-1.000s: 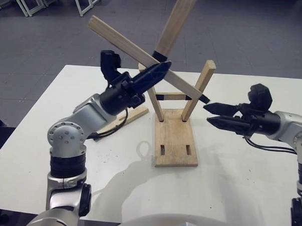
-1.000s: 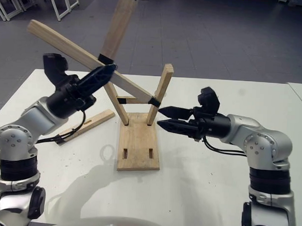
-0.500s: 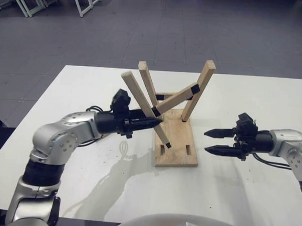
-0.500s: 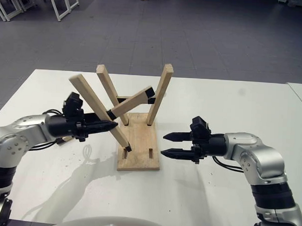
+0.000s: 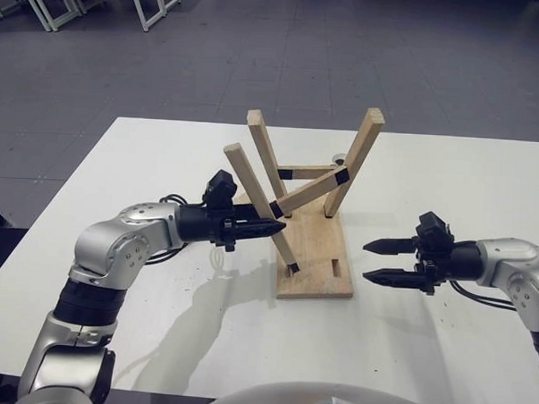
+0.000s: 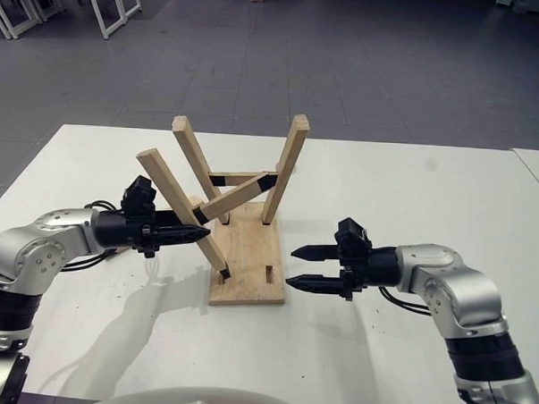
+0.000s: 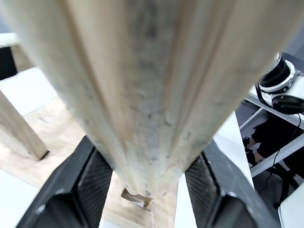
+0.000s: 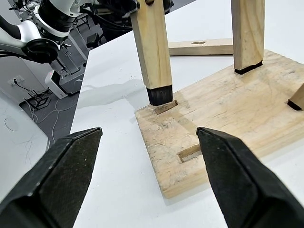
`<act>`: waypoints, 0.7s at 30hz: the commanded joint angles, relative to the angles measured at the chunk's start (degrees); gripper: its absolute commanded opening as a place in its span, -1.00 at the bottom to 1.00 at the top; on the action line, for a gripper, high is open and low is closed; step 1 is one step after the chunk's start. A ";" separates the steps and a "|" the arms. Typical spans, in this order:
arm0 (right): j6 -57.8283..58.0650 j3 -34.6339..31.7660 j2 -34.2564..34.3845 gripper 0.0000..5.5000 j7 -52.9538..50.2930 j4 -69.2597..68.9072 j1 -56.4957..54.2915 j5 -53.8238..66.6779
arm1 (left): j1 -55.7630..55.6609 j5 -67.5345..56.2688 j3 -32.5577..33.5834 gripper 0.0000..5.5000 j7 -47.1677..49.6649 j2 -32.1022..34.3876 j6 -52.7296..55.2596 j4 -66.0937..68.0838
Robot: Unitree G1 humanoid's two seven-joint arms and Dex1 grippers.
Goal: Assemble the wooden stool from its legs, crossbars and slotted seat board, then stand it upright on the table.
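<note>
Wooden seat board [image 5: 315, 280] lies flat on the white table [image 5: 424, 352], with its slotted face up. Two legs stand in its far slots, the rear left leg [image 5: 264, 157] leaning slightly and the rear right leg [image 5: 358, 152] likewise, with a short crossbar [image 5: 308, 171] joining them near mid-height. The left gripper [image 5: 273, 227] comes in from the board's left side with its jaws clamped on a third, tilted leg [image 5: 244, 178]. The left wrist view confirms both black fingers [image 7: 95, 185] pressed against the sides of the wood. This tilted leg slopes down toward the board, and its black-banded lower end sits at the near left slot [image 8: 165, 107]. It is at the slot's edge rather than sunk in, as the opening shows beside the tip. A diagonal crossbar [image 5: 310, 190] rises from the middle of the tilted leg to the rear right leg; whether its black-banded upper end is seated there cannot be told. The near right slot [image 5: 336, 268] holds nothing. The right gripper [image 5: 367, 262] hovers low over the table just beside the board's right edge, clear of it, with its jaws spread wide and gripping nothing. A loose bar [image 8: 199, 46] with a hole in it lies flat on the table beyond the board's left side. Black bands are the only markings on the ends of the wooden parts.
</note>
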 commanded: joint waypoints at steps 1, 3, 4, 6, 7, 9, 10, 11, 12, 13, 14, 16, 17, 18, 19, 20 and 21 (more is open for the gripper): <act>-0.54 0.51 -0.70 0.34 0.03 -0.23 0.11 -1.29 | -1.08 1.27 0.18 -0.25 -2.31 0.92 0.17 0.22; -0.56 0.47 -0.58 0.34 0.08 -0.15 0.04 -1.63 | -1.50 2.94 -0.40 -0.25 -3.12 1.03 -0.52 1.66; -0.59 0.43 -0.54 0.34 0.06 -0.18 0.10 -1.77 | -2.01 3.79 -0.53 -0.25 -3.46 0.99 -1.00 2.52; -0.67 0.38 -0.52 0.34 -0.09 -0.40 0.37 -1.97 | -3.35 4.93 -0.74 -0.25 -4.28 0.66 -1.27 4.01; -0.80 0.44 -0.53 0.34 -0.15 -0.46 0.47 -2.15 | -3.74 5.49 -1.16 -0.25 -4.85 0.49 -1.34 4.57; -1.05 0.69 -0.50 0.34 -0.23 -0.39 0.47 -2.53 | -3.90 6.34 -1.82 -0.25 -5.83 0.09 -1.37 5.33; -1.13 0.75 -0.49 0.34 -0.24 -0.35 0.46 -2.66 | -3.89 6.69 -2.03 -0.25 -6.15 -0.15 -1.38 5.62; -1.16 0.75 -0.48 0.34 -0.25 -0.33 0.49 -2.74 | -3.88 6.91 -2.15 -0.25 -6.40 -0.35 -1.38 5.79; -1.17 0.77 -0.45 0.34 -0.29 -0.32 0.54 -2.79 | -3.79 7.19 -2.32 -0.25 -6.73 -0.44 -1.41 5.94; -1.15 0.77 -0.43 0.34 -0.32 -0.31 0.58 -2.80 | -3.73 7.46 -2.49 -0.25 -7.13 -0.45 -1.50 6.12; -1.15 0.79 -0.44 0.34 -0.35 -0.29 0.62 -2.84 | -3.78 7.74 -2.54 -0.25 -7.41 -0.53 -1.56 6.40; -1.06 0.74 -0.47 0.34 -0.38 -0.32 0.67 -2.92 | -4.25 8.24 -2.70 -0.25 -8.03 -0.49 -1.68 7.02; -1.01 0.69 -0.46 0.34 -0.42 -0.32 0.68 -2.94 | -4.39 8.61 -2.93 -0.25 -8.41 -0.45 -1.86 7.39; -1.03 0.66 -0.46 0.34 -0.49 -0.31 0.69 -3.02 | -4.46 9.13 -3.32 -0.25 -8.74 -0.43 -2.08 7.85; -1.06 0.73 -0.41 0.34 -0.48 -0.19 0.56 -3.10 | -4.43 9.69 -3.62 -0.25 -8.92 -0.53 -2.45 8.38; -1.09 0.83 -0.37 0.34 -0.54 -0.08 0.41 -3.25 | -4.31 10.14 -3.93 -0.25 -9.14 -0.60 -2.70 8.79; -1.13 0.88 -0.35 0.34 -0.55 -0.01 0.36 -3.34 | -4.22 10.55 -4.28 -0.25 -9.27 -0.86 -2.90 9.24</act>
